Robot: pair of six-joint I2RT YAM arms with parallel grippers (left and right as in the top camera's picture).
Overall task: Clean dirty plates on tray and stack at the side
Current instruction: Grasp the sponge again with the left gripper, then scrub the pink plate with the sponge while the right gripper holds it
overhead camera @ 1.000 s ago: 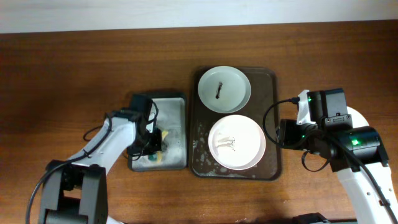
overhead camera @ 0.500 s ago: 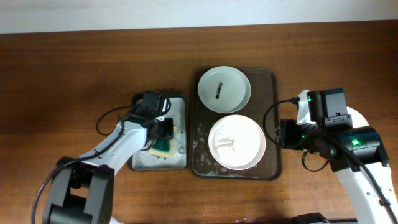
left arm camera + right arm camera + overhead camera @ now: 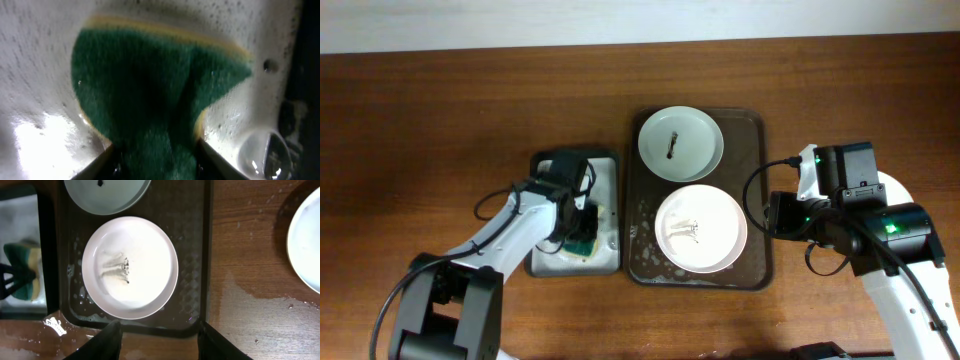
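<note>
My left gripper (image 3: 155, 152) pinches the green sponge (image 3: 150, 85) in the grey tray (image 3: 608, 175). My right gripper (image 3: 160, 337) hangs with jaws apart over the right edge of the brown tray (image 3: 752, 135). On it lie the near plate (image 3: 700, 228) and the far plate (image 3: 681, 143), both smeared; a third plate (image 3: 310, 245) rests on the table (image 3: 440, 120).

Setting: robot test station, lab-type rather than domestic. Evidence: two cabled robot arms (image 3: 510, 235) at wooden bench (image 3: 440, 100); dark brown tray (image 3: 745, 130) of white plates (image 3: 681, 143); grey tray (image 3: 605, 170), wet green sponge (image 3: 582, 238); pale wall (image 3: 620, 20).

Left gripper (image 3: 152, 156) pinched on sponge (image 3: 140, 85), right gripper (image 3: 159, 336) half open
</note>
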